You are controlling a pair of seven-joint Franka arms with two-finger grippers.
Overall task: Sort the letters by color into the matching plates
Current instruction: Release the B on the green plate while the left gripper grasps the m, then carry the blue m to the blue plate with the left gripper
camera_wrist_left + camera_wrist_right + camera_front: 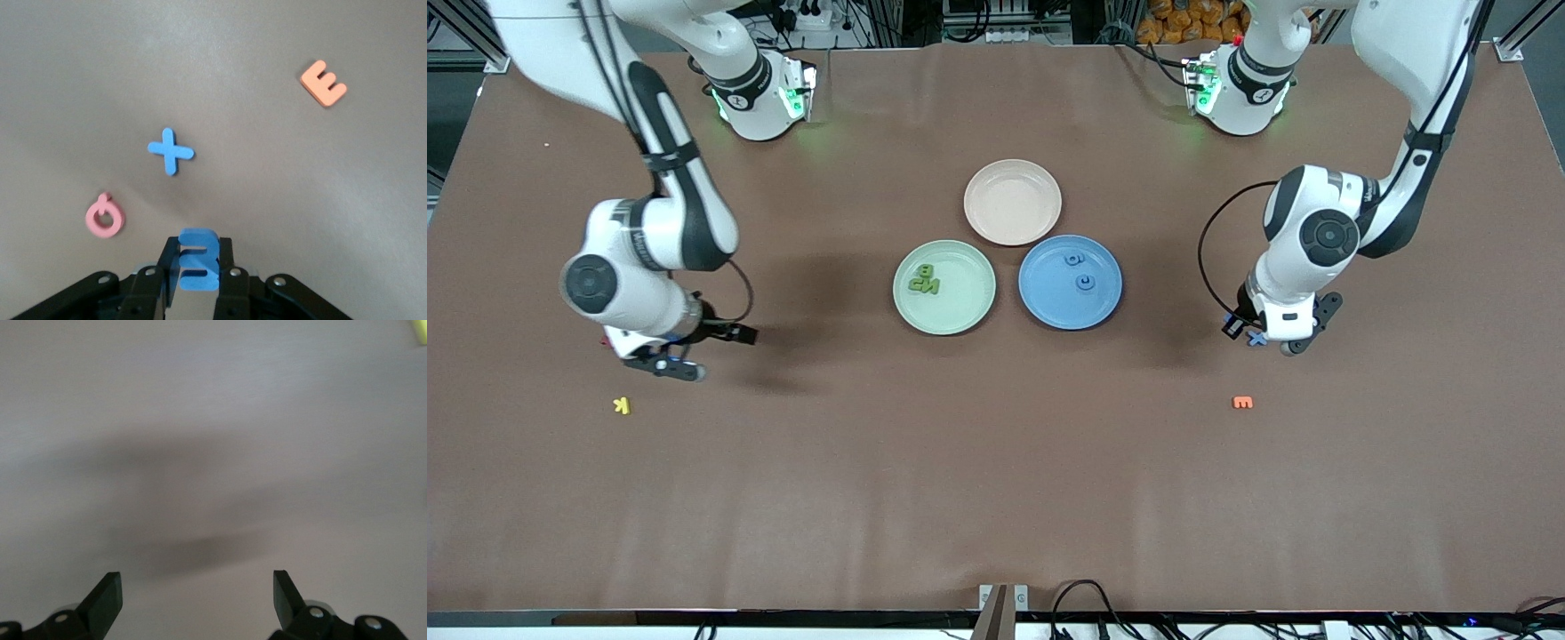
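My left gripper (198, 248) is shut on a blue letter (198, 268) and holds it just above the table toward the left arm's end (1249, 334). A blue cross-shaped letter (171, 151) lies on the table close by; it also shows beside the gripper in the front view (1256, 338). The blue plate (1049, 307) holds two blue letters (1085, 283). The mint green plate (960, 311) holds a cluster of green letters (925, 280). My right gripper (665, 363) is open and empty over bare table (197, 583).
A beige-pink plate (1013, 202) stands farther from the front camera than the two plates. An orange letter (1242, 403) (323, 83) and a pink letter (105, 217) lie near my left gripper. A yellow letter (622, 405) lies near my right gripper.
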